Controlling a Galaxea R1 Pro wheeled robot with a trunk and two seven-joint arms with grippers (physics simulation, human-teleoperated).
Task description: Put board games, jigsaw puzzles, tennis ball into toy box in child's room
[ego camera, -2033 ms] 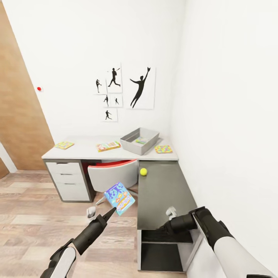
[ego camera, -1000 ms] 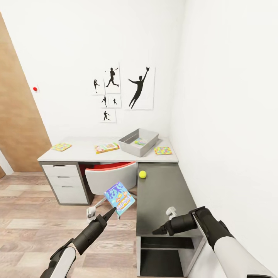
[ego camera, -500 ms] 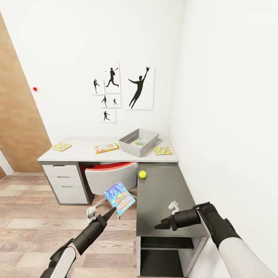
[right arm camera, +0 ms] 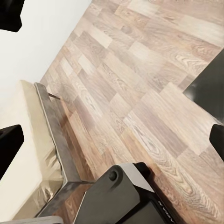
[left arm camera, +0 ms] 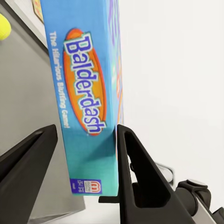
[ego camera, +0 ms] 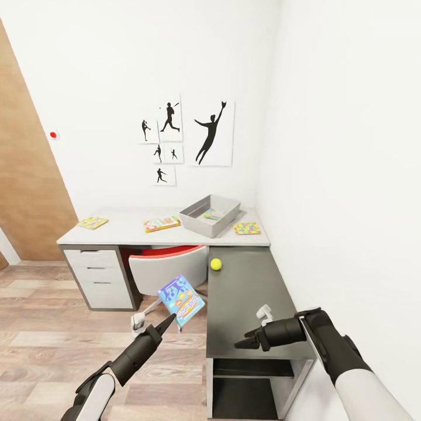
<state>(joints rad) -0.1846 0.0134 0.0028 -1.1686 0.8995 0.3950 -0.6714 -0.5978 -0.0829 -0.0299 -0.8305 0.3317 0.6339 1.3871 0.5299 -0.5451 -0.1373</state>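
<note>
Balderdash, the flat teal-blue cardboard game box (ego camera: 181, 300), sits pinched between your left gripper (ego camera: 169, 320) fingers (left arm camera: 135, 172), held above the wood floor beside the grey-topped desk (ego camera: 245, 292). Your right gripper (ego camera: 241, 345) hovers spread apart and empty at the desk's near end. The light-grey toy box (ego camera: 202, 221) rests on the far desktop.
</note>
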